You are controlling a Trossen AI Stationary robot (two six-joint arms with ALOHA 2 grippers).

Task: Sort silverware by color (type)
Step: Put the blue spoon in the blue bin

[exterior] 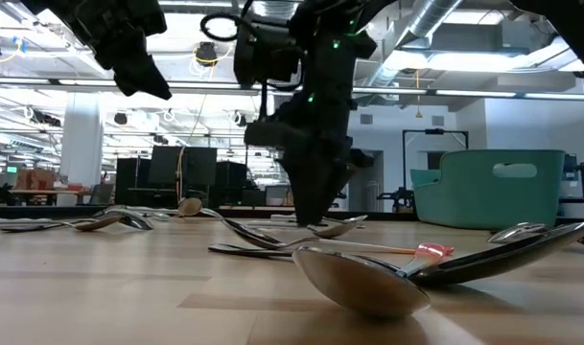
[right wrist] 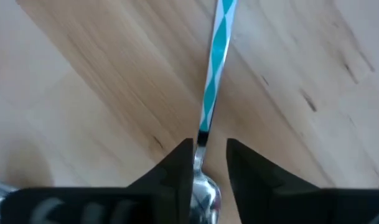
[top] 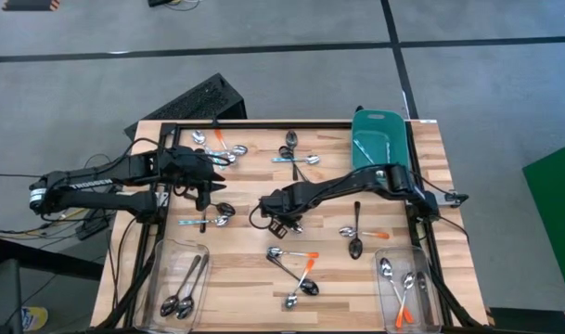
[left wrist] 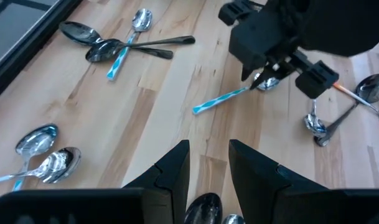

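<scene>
A clear bin [top: 161,278] at the surface's [top: 245,278] near left corner holds two dark spoons [top: 185,289]. Above it the left gripper [left wrist: 208,163] hangs over the surface's left part, fingers [left wrist: 173,168] released and empty, a blue spoon [top: 206,221] just beside it. At the middle the right gripper [right wrist: 208,160] reaches down to the wood, its fingers [right wrist: 178,163] set either side of a blue-striped spoon [right wrist: 214,74] at the neck; whether they grip it I cannot tell. More spoons lie scattered: a far cluster [top: 296,158], an orange pair [top: 296,264] near the front, others [top: 356,232] right of centre. The teal tub [top: 379,139] sits far right; the right bin [top: 403,288] holds orange spoons [top: 401,286].
</scene>
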